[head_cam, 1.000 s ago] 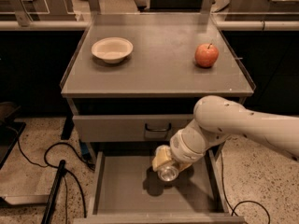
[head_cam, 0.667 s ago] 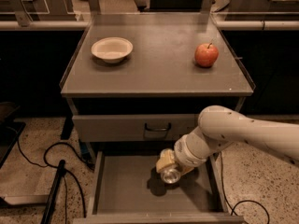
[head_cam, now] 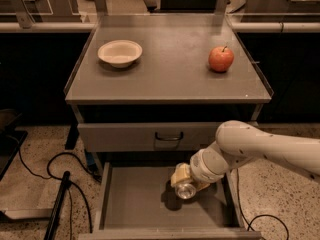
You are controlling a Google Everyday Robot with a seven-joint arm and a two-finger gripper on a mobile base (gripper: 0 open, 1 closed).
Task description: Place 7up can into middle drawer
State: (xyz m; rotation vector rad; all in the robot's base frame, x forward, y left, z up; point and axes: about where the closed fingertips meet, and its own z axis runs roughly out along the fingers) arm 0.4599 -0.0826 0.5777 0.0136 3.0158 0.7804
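Observation:
The middle drawer (head_cam: 130,199) is pulled open below the cabinet, a wide shallow grey tray with a flat floor. My gripper (head_cam: 184,183) reaches in from the right, low over the drawer's middle right part, and is shut on the 7up can (head_cam: 185,189). The silvery can hangs under the yellowish fingers, its round end facing up toward the camera, just above the drawer floor with its shadow beneath it. My white arm (head_cam: 260,149) crosses the drawer's right wall.
A white bowl (head_cam: 120,52) and a red apple (head_cam: 221,59) sit on the cabinet top (head_cam: 170,79). The shut upper drawer front with a dark handle (head_cam: 168,136) is just behind my gripper. Black cables (head_cam: 45,169) lie on the floor to the left.
My gripper with the can has sunk a little lower into the drawer and the arm has shifted slightly to the right and down.

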